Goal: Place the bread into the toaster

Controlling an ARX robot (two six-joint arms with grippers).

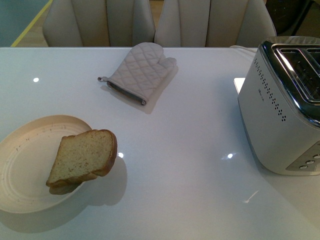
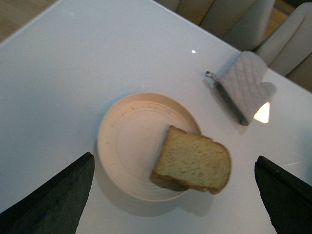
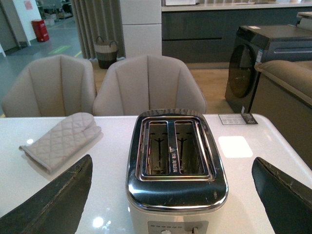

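Front view: the bread [image 1: 82, 157] lies on a cream plate [image 1: 20, 170] at the near left of the white bench [image 1: 175, 165]. One end rests inside the plate, and the rounded, crusted end juts past the plate's right rim, raised a little above the bench surface. The toaster [image 1: 280, 120] stands at the right edge of the bench, well apart from the bread, with its dotted side wall facing the plate and its chrome top only partly in frame. A quilted grey oven mitt [image 1: 140, 72] lies flat farther back, roughly between the two and near the pale chairs [image 1: 100, 22] behind the bench. Neither arm appears in this view.

Left wrist view looks down on the plate and slice. The dark left fingers [image 2: 53, 200] are spread wide apart, one at each lower corner of the picture, touching nothing.

Right wrist view looks toward the toaster from above. Both of its slots face up, with wire guides visible inside. The right fingers [image 3: 53, 200] are likewise set wide apart, one at each lower corner, holding nothing.
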